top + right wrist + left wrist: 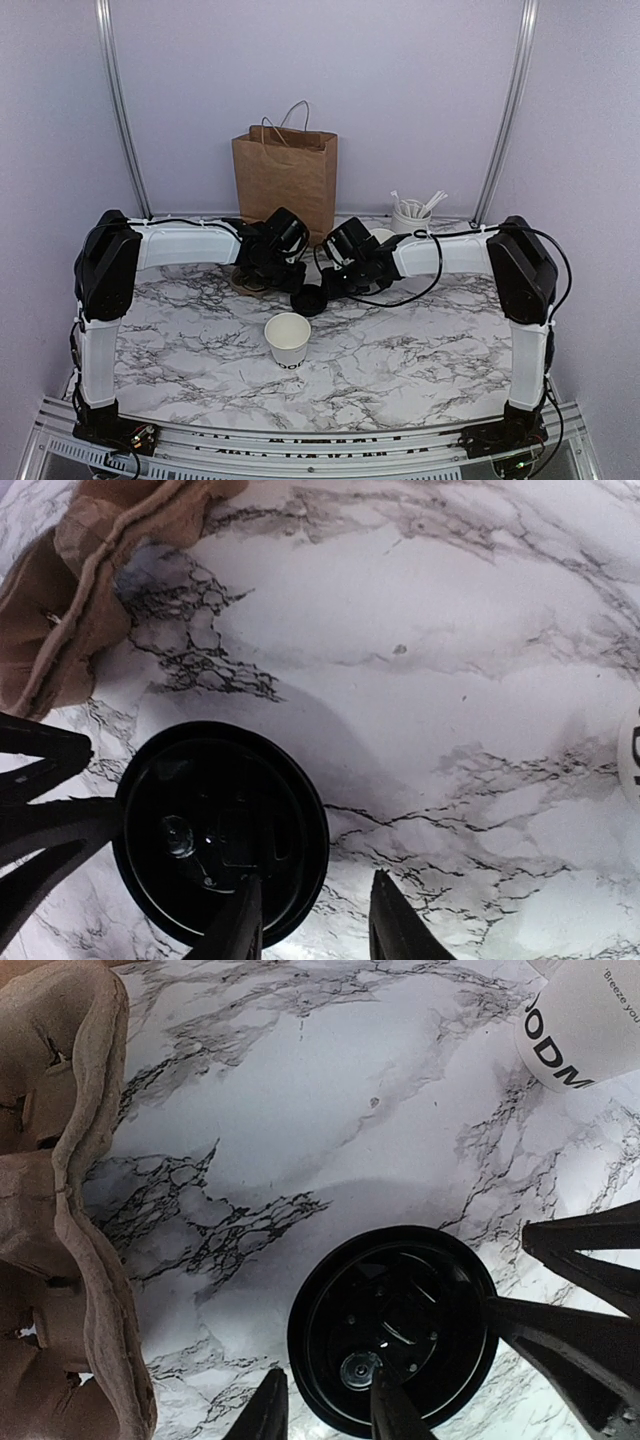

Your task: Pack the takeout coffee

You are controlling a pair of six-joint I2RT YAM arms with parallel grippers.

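From the left wrist, the paper cup (580, 1025) is cut off by the top right corner, so its dark lettering reads only in part. The pulp carrier (60, 1210) runs off the left edge. The left claw (330, 1415) shows only its fingertips at the bottom edge, and whether they touch the black lid (395, 1325) cannot be told. From the right wrist, the cup is a blurred sliver at the right edge, and the right claw (315, 925) is likewise cropped at the bottom. From above, both claws hide most of the lid and carrier, and the cup's lettering reads only in part.
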